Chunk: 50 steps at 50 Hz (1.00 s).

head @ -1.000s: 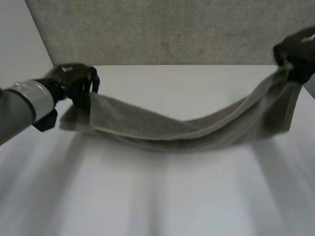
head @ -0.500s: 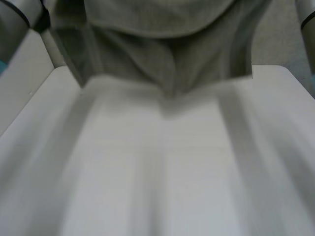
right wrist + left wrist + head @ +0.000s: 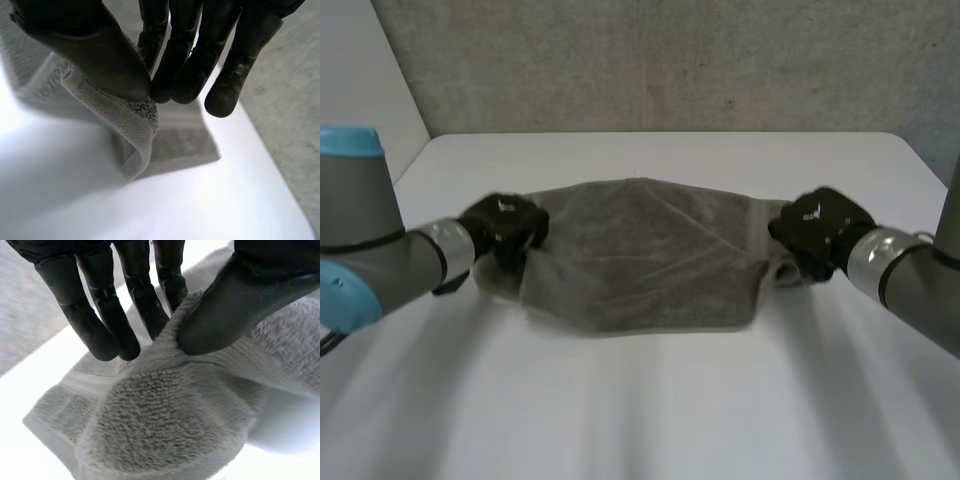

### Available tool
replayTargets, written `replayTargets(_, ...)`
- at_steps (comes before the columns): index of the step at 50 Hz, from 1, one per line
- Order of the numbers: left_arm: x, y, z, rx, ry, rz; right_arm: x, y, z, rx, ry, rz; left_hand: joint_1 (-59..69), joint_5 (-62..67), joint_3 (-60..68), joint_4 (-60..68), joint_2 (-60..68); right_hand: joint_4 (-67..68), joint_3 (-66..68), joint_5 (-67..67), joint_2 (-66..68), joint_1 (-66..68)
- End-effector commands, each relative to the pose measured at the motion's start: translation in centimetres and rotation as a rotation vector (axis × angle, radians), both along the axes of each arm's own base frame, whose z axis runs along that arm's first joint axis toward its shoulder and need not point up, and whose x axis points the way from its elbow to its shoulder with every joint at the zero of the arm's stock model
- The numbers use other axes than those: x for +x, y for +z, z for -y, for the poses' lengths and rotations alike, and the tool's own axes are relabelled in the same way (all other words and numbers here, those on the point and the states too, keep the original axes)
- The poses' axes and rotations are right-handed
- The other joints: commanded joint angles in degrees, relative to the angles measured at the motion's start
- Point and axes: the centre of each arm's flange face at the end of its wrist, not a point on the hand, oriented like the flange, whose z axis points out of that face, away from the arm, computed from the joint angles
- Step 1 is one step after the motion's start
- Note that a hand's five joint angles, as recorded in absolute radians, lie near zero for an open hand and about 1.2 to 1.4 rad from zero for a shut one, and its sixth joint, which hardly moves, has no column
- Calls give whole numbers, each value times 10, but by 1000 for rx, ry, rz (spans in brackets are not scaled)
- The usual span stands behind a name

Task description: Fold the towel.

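Here the towel [image 3: 640, 255] lies on the worktop [image 3: 640, 410], long axis nine to three o'clock, the left hand [image 3: 505, 228] pinching its nine o'clock end between fingers and thumb, the right hand [image 3: 820, 228] its three o'clock end.

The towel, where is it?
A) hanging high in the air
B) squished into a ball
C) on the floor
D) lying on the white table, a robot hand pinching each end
D: the towel lies on the table, the left hand pinching one end and the right hand the other.
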Motion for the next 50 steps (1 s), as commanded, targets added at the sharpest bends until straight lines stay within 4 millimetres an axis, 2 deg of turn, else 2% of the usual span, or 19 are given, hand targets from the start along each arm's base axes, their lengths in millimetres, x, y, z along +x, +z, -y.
replayTargets(1,14,6,-17,19,-39,23,-17,17,-8,-36,-45,2,-21,-145,-89,-74,-61,34,35,30,42,43)
replayTargets(2,14,6,-17,19,-39,23,-17,17,-8,-36,-45,2,-21,-145,-89,-74,-61,34,35,30,42,43)
replayTargets(4,17,26,-25,5,-63,3,-26,34,-10,-83,-67,23,-21,-145,-89,-74,-61,34,35,30,42,43)
replayTargets(10,26,54,-27,-16,-75,-23,-40,54,-9,-84,-127,110,-21,-145,-89,-74,-61,34,35,30,42,43)
replayTargets(15,31,66,-22,-40,-76,4,-50,54,-9,-19,-145,109,-21,-145,-89,-74,-61,34,35,30,42,43)
replayTargets(19,31,65,-20,-29,-93,37,-57,50,-4,7,-170,106,-21,-145,-89,-74,-61,34,35,30,42,43)
replayTargets(22,29,52,-13,9,-111,64,-60,37,4,49,-183,100,-21,-145,-89,-74,-61,34,35,30,42,43)
replayTargets(24,24,38,-1,35,-119,72,-57,20,10,99,-178,87,-21,-145,-89,-74,-61,34,35,30,42,43)
replayTargets(27,22,28,5,52,-121,73,-56,15,12,114,-177,83,-39,-163,-107,-93,-79,34,35,30,42,43)
replayTargets(29,10,7,13,84,-149,77,-55,4,17,139,-174,81,-111,-235,-179,-165,-151,34,35,30,42,43)
replayTargets(30,10,7,13,84,-149,77,-55,4,17,139,-174,81,-111,-235,-180,-165,-152,34,35,30,42,43)
replayTargets(32,-6,-15,16,113,-186,79,-52,-11,26,174,-168,82,-156,-280,-225,-210,-197,34,35,30,42,43)
replayTargets(33,-6,-15,16,113,-186,79,-52,-11,26,174,-168,82,-157,-281,-225,-210,-197,34,35,30,42,43)
replayTargets(35,-15,-34,22,129,-189,90,-51,-23,32,202,-167,77,-170,-294,-238,-224,-211,34,35,30,42,43)
replayTargets(37,-17,-41,27,128,-174,104,-51,-27,34,208,-169,79,-184,-307,-252,-237,-224,34,35,30,42,43)
replayTargets(42,-17,-50,50,82,-77,150,-48,-26,42,161,-167,91,-276,-400,-344,-329,-316,34,35,30,42,43)
replayTargets(45,-16,-47,65,49,0,139,-47,-24,48,116,-179,103,-388,-512,-457,-442,-429,34,35,30,42,43)
replayTargets(49,-16,-40,74,34,50,86,-49,-23,53,91,-210,134,-444,-568,-513,-498,-485,34,35,30,42,43)
replayTargets(50,-17,-37,76,34,66,60,-51,-23,55,87,-226,146,-506,-630,-574,-560,-546,34,35,30,42,43)
